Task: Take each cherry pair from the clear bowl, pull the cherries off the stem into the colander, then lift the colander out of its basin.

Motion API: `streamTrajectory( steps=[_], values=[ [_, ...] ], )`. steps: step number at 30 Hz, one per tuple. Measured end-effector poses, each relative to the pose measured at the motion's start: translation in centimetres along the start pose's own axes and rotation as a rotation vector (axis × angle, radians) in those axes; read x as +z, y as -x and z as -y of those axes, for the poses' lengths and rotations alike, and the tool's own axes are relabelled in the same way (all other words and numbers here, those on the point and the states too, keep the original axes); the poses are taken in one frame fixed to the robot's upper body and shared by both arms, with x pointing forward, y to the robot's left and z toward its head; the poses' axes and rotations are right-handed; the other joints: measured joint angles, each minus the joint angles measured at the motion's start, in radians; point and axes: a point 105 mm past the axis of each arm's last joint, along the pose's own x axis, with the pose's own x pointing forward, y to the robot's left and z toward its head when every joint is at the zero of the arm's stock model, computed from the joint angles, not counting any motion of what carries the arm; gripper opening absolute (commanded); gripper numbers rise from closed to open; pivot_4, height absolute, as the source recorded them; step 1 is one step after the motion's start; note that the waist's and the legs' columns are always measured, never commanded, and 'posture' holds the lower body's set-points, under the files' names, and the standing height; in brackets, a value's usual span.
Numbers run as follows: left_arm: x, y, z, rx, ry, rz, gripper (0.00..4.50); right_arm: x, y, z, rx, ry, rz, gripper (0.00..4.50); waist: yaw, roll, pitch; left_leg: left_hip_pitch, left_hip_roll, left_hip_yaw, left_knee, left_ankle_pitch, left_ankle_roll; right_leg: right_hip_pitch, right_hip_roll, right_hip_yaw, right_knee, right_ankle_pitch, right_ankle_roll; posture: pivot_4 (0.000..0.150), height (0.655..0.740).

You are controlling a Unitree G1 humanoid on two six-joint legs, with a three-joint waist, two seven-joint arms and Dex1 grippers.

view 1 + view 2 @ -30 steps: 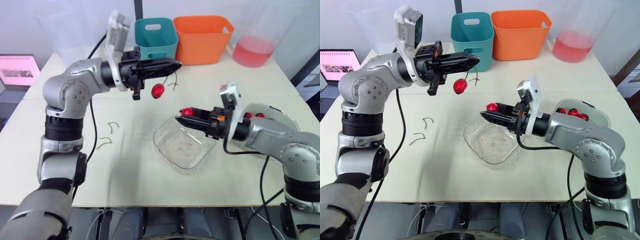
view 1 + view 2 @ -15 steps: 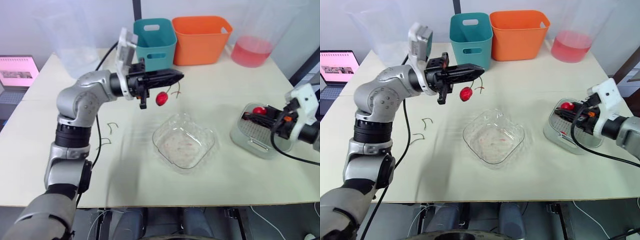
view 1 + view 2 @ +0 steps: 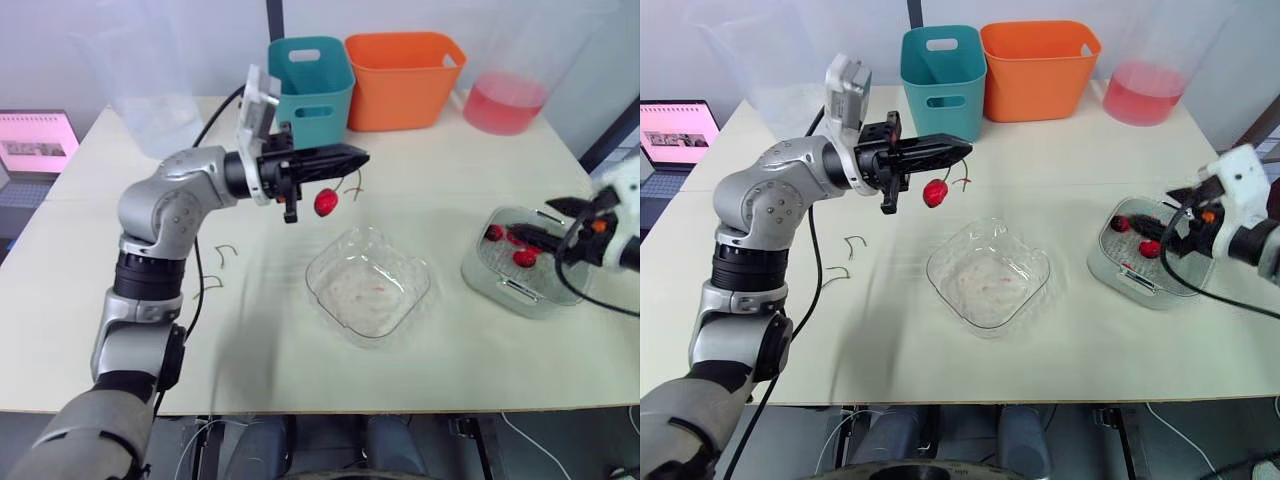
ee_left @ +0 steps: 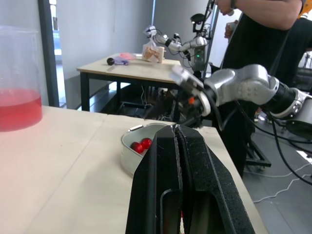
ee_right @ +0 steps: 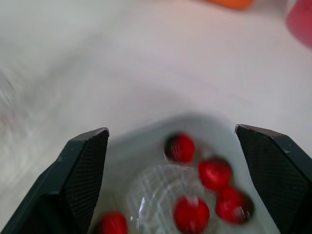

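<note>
left arm silver | left tool black, tapered | cable black | wrist housing white

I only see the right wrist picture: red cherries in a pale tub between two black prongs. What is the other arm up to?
Observer: The left hand is shut on a stem, with one cherry dangling below it.
Operator: Where is it holding that?
Observer: In the air, near the far edge of the clear bowl, which has no whole cherries in it.
Operator: Anything lying around?
Observer: A few bare stems lie on the table, on the robot's left of the bowl.
</note>
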Motion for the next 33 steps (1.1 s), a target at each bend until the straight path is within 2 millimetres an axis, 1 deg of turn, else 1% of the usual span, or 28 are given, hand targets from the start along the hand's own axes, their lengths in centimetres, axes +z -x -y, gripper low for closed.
streamTrajectory(
  steps=[1, 3, 4, 5, 6, 8, 9, 11, 14, 16, 19, 24, 28, 33],
  values=[
    [0.2, 0.1, 0.0, 0.004, 0.001, 0.008, 0.00, 1.5, -0.3, -0.8, 0.049, -0.036, 0.068, 4.46, -0.002, 0.000, 0.000, 0.000, 0.000, 0.000, 0.000, 0.001, -0.001, 0.000, 0.000, 0.000, 0.000, 0.000, 0.000, 0.150, 0.7400],
    [0.9, 0.3, 0.1, -0.005, 0.007, 0.034, 0.00, 4.3, -1.0, -3.8, 0.199, -0.096, 0.189, 4.46, -0.004, 0.000, 0.000, 0.000, 0.001, -0.001, 0.000, 0.001, -0.001, 0.000, 0.001, 0.000, 0.000, 0.000, 0.000, 0.150, 0.7400],
    [1.3, 0.2, 0.2, -0.018, 0.010, 0.042, 0.00, 5.5, -1.4, -5.9, 0.302, -0.128, 0.251, 4.46, -0.004, 0.000, 0.000, 0.000, 0.001, -0.001, 0.000, 0.001, -0.001, 0.000, 0.001, -0.001, 0.000, 0.000, 0.000, 0.150, 0.7400],
    [1.8, 0.1, 0.4, -0.035, 0.006, 0.049, 0.00, 6.2, -1.9, -8.1, 0.406, -0.159, 0.290, 4.46, -0.001, 0.000, 0.000, 0.000, 0.001, -0.002, 0.000, 0.001, -0.002, 0.000, 0.000, -0.001, 0.000, 0.000, 0.000, 0.150, 0.7400],
    [2.2, 0.0, 0.6, -0.046, 0.001, 0.052, 0.00, 6.4, -2.4, -10.1, 0.494, -0.188, 0.307, 4.46, 0.000, 0.000, 0.000, 0.000, 0.001, -0.002, 0.000, 0.001, -0.002, 0.001, 0.000, -0.001, 0.000, 0.000, 0.000, 0.150, 0.7400],
    [2.3, 0.1, 0.7, -0.053, -0.001, 0.053, 0.00, 5.9, -3.4, -13.6, 0.634, -0.243, 0.288, 4.46, 0.005, 0.000, 0.000, 0.000, 0.000, -0.003, 0.000, 0.001, -0.002, 0.001, -0.001, -0.001, -0.001, 0.000, 0.000, 0.150, 0.7400],
    [2.3, 0.2, 0.7, -0.052, 0.000, 0.051, 0.00, 5.6, -3.8, -14.7, 0.668, -0.261, 0.274, 4.46, 0.006, 0.000, 0.000, -0.001, 0.000, -0.003, 0.001, 0.001, -0.002, 0.001, -0.002, -0.001, -0.001, 0.000, 0.000, 0.150, 0.7400],
    [2.3, 0.3, 0.7, -0.054, 0.001, 0.048, 0.00, 5.2, -4.6, -16.3, 0.703, -0.293, 0.261, 4.46, 0.007, 0.000, 0.000, -0.001, -0.002, -0.003, 0.001, 0.001, -0.002, 0.001, -0.003, -0.001, -0.001, 0.000, 0.000, 0.150, 0.7400],
    [2.3, 0.3, 0.7, -0.058, 0.001, 0.047, 0.00, 5.3, -5.5, -17.8, 0.729, -0.336, 0.275, 4.46, 0.002, 0.000, 0.000, -0.001, -0.002, -0.002, 0.002, 0.001, -0.002, 0.001, -0.003, -0.001, -0.001, 0.000, 0.000, 0.150, 0.7400],
    [2.2, 0.2, 0.8, -0.060, 0.001, 0.046, 0.00, 5.7, -6.0, -18.6, 0.740, -0.365, 0.295, 4.46, 0.000, 0.000, 0.000, -0.001, -0.001, -0.003, 0.001, 0.001, -0.002, 0.000, -0.002, -0.001, 0.000, 0.000, 0.000, 0.150, 0.7400],
    [2.1, 0.2, 0.8, -0.062, 0.003, 0.044, 0.00, 6.3, -6.4, -19.1, 0.743, -0.378, 0.319, 4.46, -0.003, 0.000, 0.000, -0.001, -0.001, -0.002, 0.001, 0.001, -0.002, 0.000, -0.002, -0.001, 0.000, 0.000, 0.000, 0.150, 0.7400],
    [1.9, -0.1, 0.9, -0.070, 0.008, 0.040, 0.00, 6.8, -6.9, -20.5, 0.774, -0.402, 0.331, 4.46, -0.003, 0.000, 0.000, -0.001, -0.001, -0.002, 0.001, 0.001, -0.002, 0.000, -0.002, -0.001, 0.000, 0.000, 0.000, 0.150, 0.7400],
    [1.5, -0.2, 0.9, -0.069, 0.014, 0.037, 0.00, 7.4, -7.1, -20.6, 0.782, -0.414, 0.351, 4.46, -0.003, 0.000, 0.000, -0.001, -0.001, -0.002, 0.001, 0.001, -0.002, 0.000, -0.002, -0.001, 0.000, 0.000, 0.000, 0.150, 0.7400],
    [1.4, -0.4, 1.0, -0.070, 0.013, 0.040, 0.00, 7.7, -7.3, -21.2, 0.798, -0.423, 0.351, 4.46, -0.004, 0.000, 0.000, -0.001, -0.001, -0.002, 0.001, 0.001, -0.002, 0.000, -0.002, -0.001, 0.000, 0.000, 0.000, 0.150, 0.7400]
  ],
)
